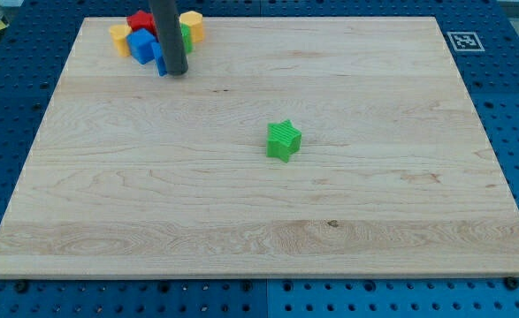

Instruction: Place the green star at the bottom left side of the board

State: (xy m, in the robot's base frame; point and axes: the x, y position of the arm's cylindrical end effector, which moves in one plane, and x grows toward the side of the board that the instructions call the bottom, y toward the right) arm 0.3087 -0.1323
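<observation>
The bottom left corner of the board [29, 238], where the star must end, lies bare, and nothing stands between it and the star. Near the top left corner sits a tight cluster: a yellow block [119, 39] furthest left, a blue block [141, 44] touching it, a red block [141, 21] behind, then a second blue block [161, 60] showing only as a sliver beside the rod, a green block [186, 36] mostly hidden behind the rod, and another yellow block [192, 24] toward the top edge. My tip [174, 73] rests at the cluster's lower right side, apparently touching or just beside the blue sliver; there is no pincer here, only a plain rod that grasps nothing. The green star [284, 140] stands alone near the board's middle, slightly right of centre, well apart from my tip and from every edge. The first risk, as I judge it, is leaving the cluster carelessly: a sideways drag could scatter those blocks across the board. The second is the approach, since the star must be met on its upper right side to travel down and left; arriving from the left would shove it toward the right edge. The third is the star's points: an off-centre push may spin it, letting it slip off my tip and stray from the line.
</observation>
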